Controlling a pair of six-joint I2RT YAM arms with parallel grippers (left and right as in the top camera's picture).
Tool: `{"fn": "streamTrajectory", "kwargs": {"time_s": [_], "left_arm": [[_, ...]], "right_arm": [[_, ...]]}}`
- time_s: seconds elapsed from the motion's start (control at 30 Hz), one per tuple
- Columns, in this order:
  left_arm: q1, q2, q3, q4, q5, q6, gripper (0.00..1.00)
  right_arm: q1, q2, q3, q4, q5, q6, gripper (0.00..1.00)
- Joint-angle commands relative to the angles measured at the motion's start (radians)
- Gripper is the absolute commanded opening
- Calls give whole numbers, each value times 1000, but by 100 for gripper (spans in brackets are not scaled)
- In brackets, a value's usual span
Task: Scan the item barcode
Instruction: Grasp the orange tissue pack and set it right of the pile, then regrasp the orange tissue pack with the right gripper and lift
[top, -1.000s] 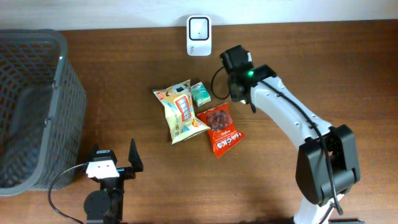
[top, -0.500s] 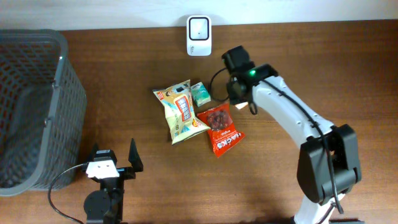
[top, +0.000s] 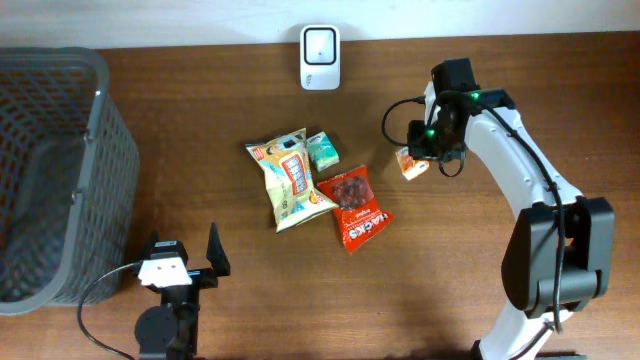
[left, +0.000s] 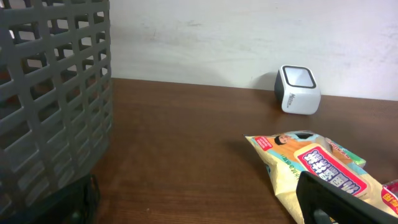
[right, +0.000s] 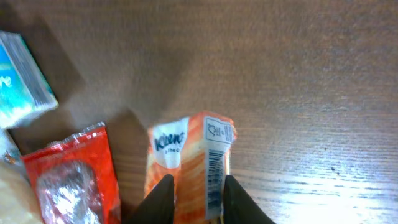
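one orange tissue pack (right: 186, 165) is just below the right gripper's (right: 194, 198) opening fingers, its barcode showing. it sits right of the other packs, apart from the one scanner (top: 320, 44). three packs lie on the table (top: 200, 110): a yellow bag (top: 290, 180), a red bag (top: 355, 208) and a teal pack (top: 322, 151). one mesh basket (top: 100, 140) stands far left, all packs outside it. the left gripper's (top: 185, 262) fingers are spread wide.

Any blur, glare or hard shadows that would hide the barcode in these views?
Right wrist: orange tissue pack softly blurred, its barcode visible but not crisp. Overhead: sharp, even light, only faint shadows. Left wrist: scanner clear, no glare.
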Motion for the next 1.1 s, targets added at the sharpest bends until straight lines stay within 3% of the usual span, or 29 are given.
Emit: {"fn": "streamTrajectory", "kwargs": {"time_s": [0.0,0.07,0.27,0.5,0.6,0.73,0.8,0.87,1.0,1.07], "left_arm": [[-5,-4,-7,2,2,-5,99],[-5,-4,-7,2,3,-5,99],[-5,-4,-7,2,3,-5,99],[-5,-4,-7,2,3,-5,99],[-5,-4,-7,2,2,-5,99],[-5,-4,-7,2,3,-5,99],[-5,-4,-7,2,2,-5,99],[-5,-4,-7,2,3,-5,99],[-5,-4,-7,2,3,-5,99],[-5,-4,-7,2,3,-5,99]], "right_arm": [[-6,13,12,-25,24,-8,32],[-7,9,12,-38,80,-8,34],[-7,-12,56,-79,82,-3,53],[2,-14,255,-239,77,-14,57],[22,-14,264,-256,79,-68,63],[41,-4,235,-286,78,-80,63],[53,6,213,-303,79,-80,63],[61,11,178,-302,84,-80,49],[80,15,98,-284,124,-57,31],[95,15,58,-261,188,9,31]]}}
